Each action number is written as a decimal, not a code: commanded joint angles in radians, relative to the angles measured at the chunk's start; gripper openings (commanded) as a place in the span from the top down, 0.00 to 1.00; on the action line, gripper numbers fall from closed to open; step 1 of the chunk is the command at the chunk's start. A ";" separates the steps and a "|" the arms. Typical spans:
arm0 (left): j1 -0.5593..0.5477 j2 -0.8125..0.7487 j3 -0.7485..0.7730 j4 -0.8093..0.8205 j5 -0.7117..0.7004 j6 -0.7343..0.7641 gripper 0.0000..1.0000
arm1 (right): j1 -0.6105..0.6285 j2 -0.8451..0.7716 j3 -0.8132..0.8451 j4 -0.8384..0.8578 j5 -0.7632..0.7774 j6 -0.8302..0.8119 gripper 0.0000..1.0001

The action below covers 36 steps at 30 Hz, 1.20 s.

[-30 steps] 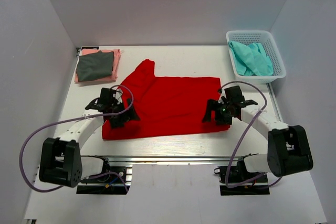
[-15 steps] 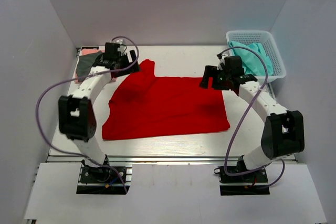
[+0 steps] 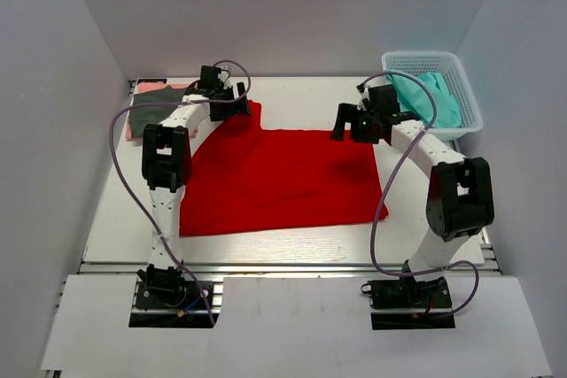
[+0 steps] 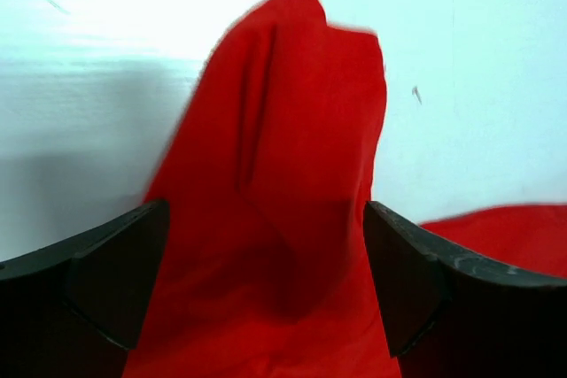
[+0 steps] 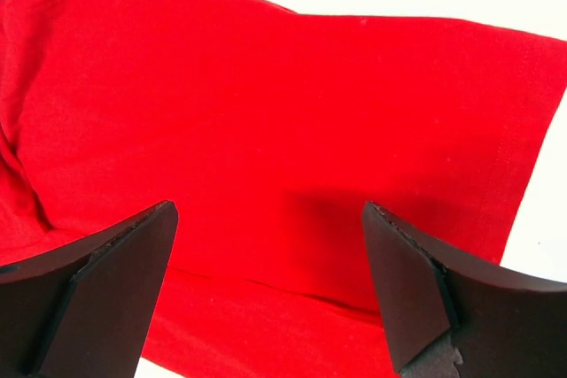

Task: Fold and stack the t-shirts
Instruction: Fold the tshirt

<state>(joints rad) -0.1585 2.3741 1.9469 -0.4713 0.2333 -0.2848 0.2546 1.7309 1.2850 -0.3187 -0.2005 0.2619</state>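
A bright red t-shirt (image 3: 283, 179) lies spread flat on the white table, one sleeve (image 3: 251, 114) pointing to the far left. My left gripper (image 3: 234, 100) hovers over that sleeve, open; in the left wrist view the sleeve (image 4: 292, 130) runs up between the black fingers (image 4: 106, 281), and nothing is gripped. My right gripper (image 3: 347, 123) is open above the shirt's far right corner; red cloth (image 5: 292, 121) fills the right wrist view under its spread fingers (image 5: 416, 281). A folded dark grey t-shirt (image 3: 158, 96) rests on a salmon pink one (image 3: 133, 127) at the far left.
A white lattice basket (image 3: 470, 127) holding teal cloth (image 3: 430, 96) stands at the far right corner. Grey walls close in the table on three sides. The left arm reaches across the folded stack.
Both arms have swung from the shirt's near corners to its far edge, the left to the sleeve and the right to the far right corner. Both grippers stayed open.
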 commanded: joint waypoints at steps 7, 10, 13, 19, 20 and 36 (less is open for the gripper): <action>0.004 0.036 0.034 -0.067 -0.166 -0.071 0.00 | -0.011 0.111 -0.027 0.036 0.015 0.040 0.10; 0.013 -0.007 -0.055 -0.043 -0.175 -0.080 0.00 | -0.012 0.183 -0.006 0.044 -0.028 0.060 0.10; 0.013 -0.021 -0.078 -0.058 -0.233 -0.096 0.00 | -0.014 0.216 -0.012 0.053 -0.036 0.068 0.10; 0.040 -0.021 -0.078 -0.095 -0.255 -0.135 0.00 | -0.034 0.251 -0.036 0.064 -0.008 0.089 0.10; 0.049 -0.021 -0.088 -0.095 -0.255 -0.136 0.00 | -0.035 0.256 -0.038 0.067 -0.008 0.095 0.10; 0.073 -0.049 -0.002 -0.012 -0.171 -0.181 0.00 | -0.054 0.164 0.016 0.129 -0.099 0.004 0.10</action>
<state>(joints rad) -0.0906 2.3596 1.9095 -0.4335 0.1162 -0.4274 0.2085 1.9453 1.2659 -0.2184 -0.2840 0.3019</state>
